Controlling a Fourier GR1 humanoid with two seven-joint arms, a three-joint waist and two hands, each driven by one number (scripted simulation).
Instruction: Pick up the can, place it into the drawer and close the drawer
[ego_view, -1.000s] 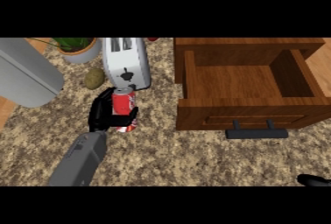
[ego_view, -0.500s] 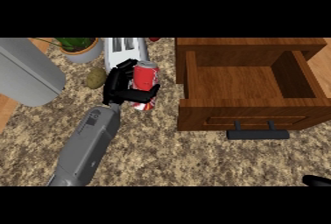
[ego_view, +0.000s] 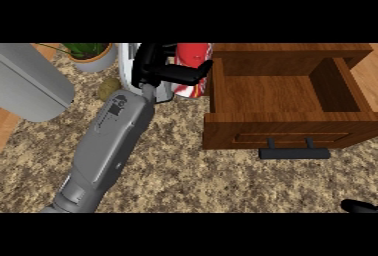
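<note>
One hand (ego_view: 155, 66) (the left) curled round the red can (ego_view: 193, 53), held just beside the open drawer (ego_view: 280, 129), at its side wall

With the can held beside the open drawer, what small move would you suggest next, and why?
Probably shift the can to the right until it is over the inside of the drawer. The left hand is curled round it, and it sits just outside the drawer's left wall, not yet above the opening.
</note>
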